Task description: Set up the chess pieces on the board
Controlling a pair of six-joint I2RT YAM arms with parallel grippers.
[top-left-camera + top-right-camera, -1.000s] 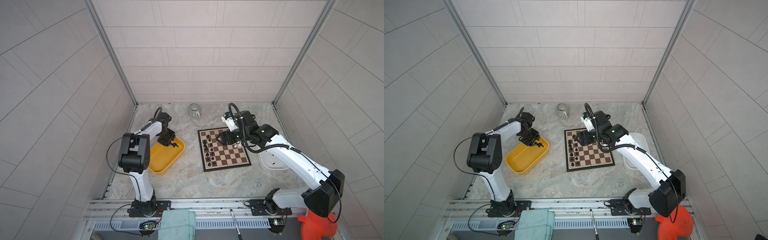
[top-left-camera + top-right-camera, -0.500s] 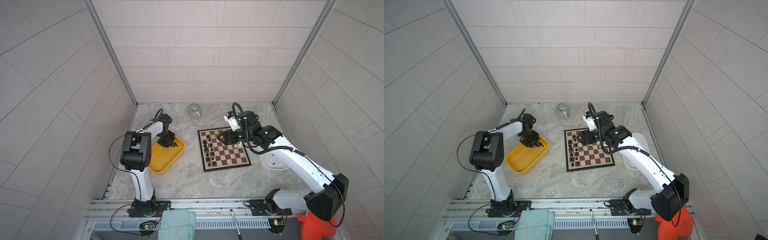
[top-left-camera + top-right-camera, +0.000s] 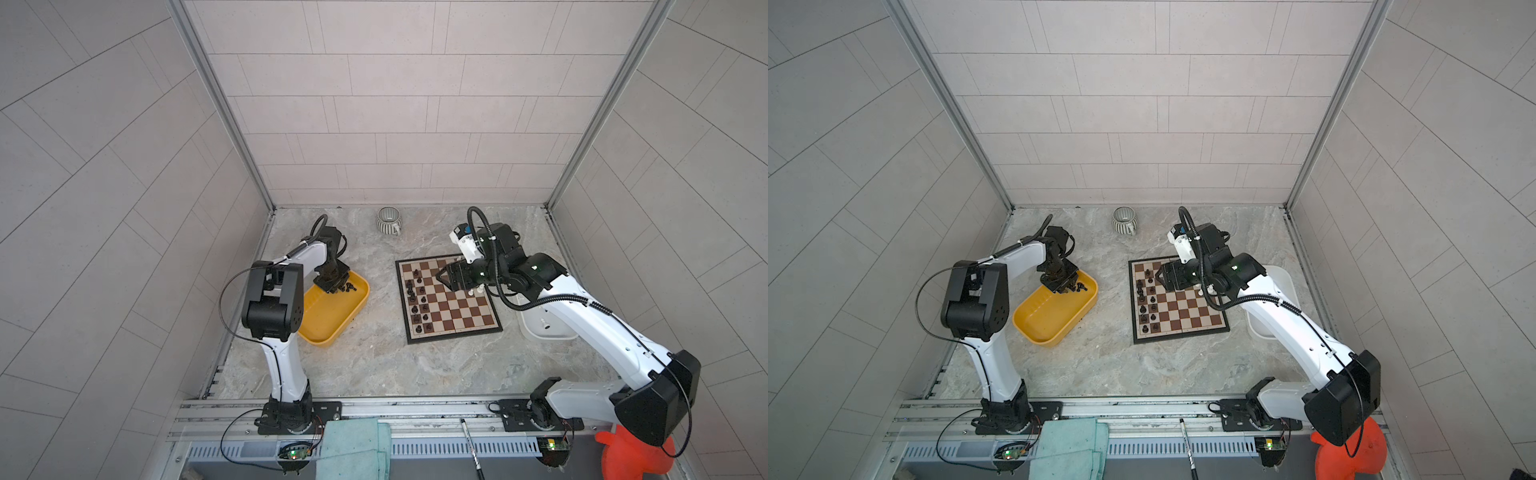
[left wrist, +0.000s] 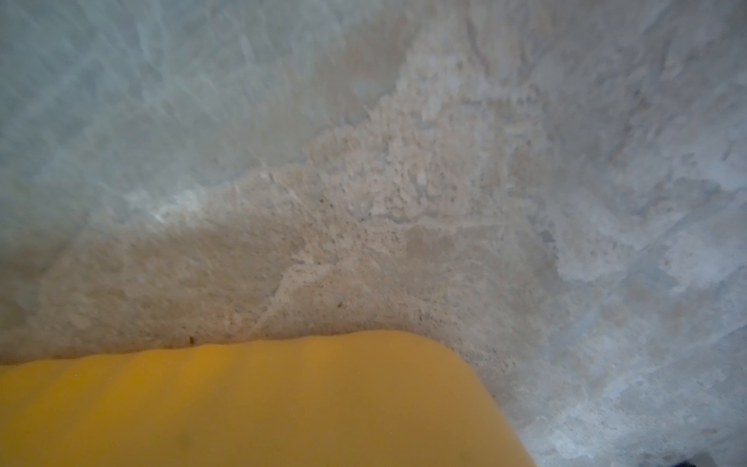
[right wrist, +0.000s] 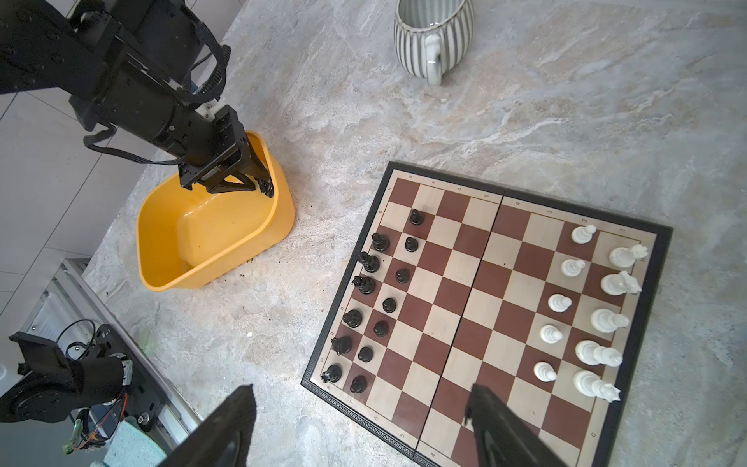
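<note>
The chessboard (image 3: 451, 305) lies in the middle of the table (image 3: 374, 357), black chessmen (image 5: 366, 283) lining one edge and white chessmen (image 5: 606, 319) the opposite. The right tool (image 5: 359, 424) hangs spread and empty above it. The left tool (image 5: 264, 187) reaches into a corner of the yellow tray (image 5: 283, 218) among loose black pieces (image 3: 348, 286); whether it pinches one I cannot tell.

Black and white chess pieces (image 5: 560, 302) line opposite edges of the board (image 5: 465, 291)

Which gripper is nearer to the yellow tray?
Left. The left gripper reaches into the yellow tray; the right gripper hovers over the board, apart from it.
</note>
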